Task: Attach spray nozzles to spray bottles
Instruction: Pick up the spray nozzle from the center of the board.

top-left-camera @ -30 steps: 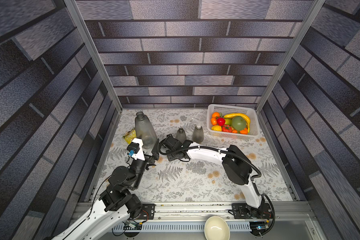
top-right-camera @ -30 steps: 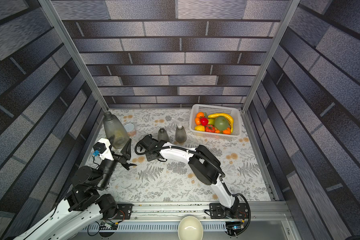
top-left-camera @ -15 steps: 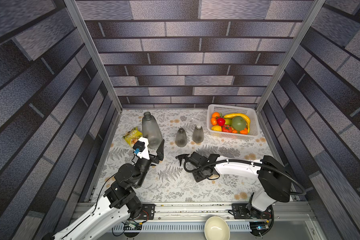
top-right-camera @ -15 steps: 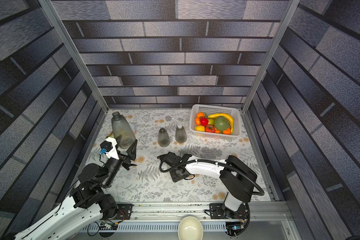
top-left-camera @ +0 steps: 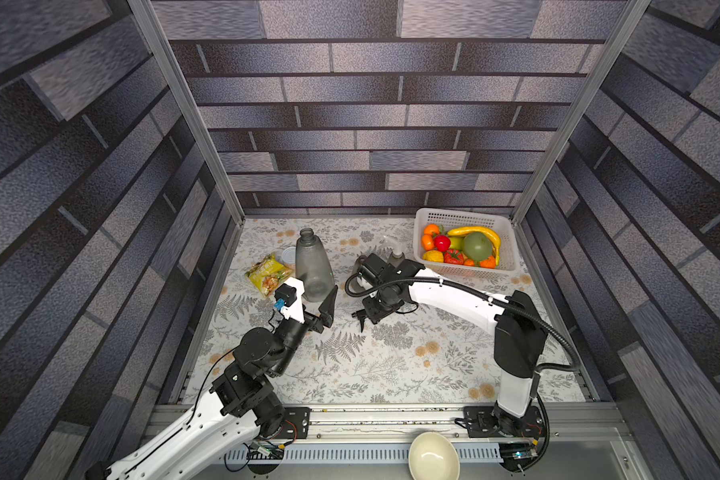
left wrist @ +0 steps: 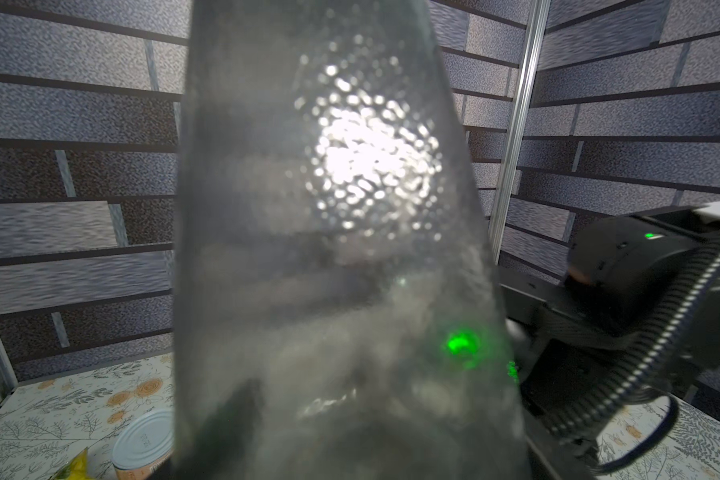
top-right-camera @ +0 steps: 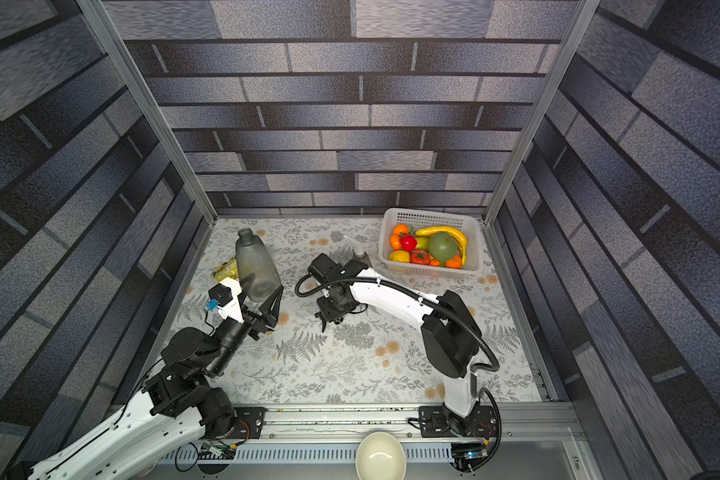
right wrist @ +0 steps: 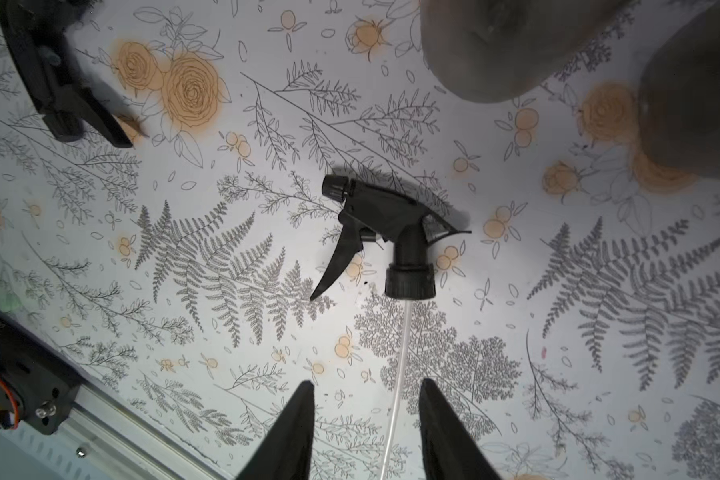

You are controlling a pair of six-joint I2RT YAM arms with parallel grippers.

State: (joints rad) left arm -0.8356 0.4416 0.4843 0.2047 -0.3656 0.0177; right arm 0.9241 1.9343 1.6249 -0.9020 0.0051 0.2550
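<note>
My left gripper is shut on the base of a smoky grey spray bottle, held neck-up with no nozzle on it. That bottle fills the left wrist view. A black spray nozzle lies on its side on the floral table. My right gripper hangs open above it, and the thin dip tube runs between its fingers untouched. Two more grey bottles stand just beyond the nozzle. In both top views the right gripper hides most of the nozzle.
A white basket of fruit stands at the back right. A yellow snack bag and a silver-lidded can lie left of the held bottle. A cream bowl sits on the front rail.
The right gripper has left the held bottle's side for the table's middle and opened. The left arm has shifted the bottle slightly right.
</note>
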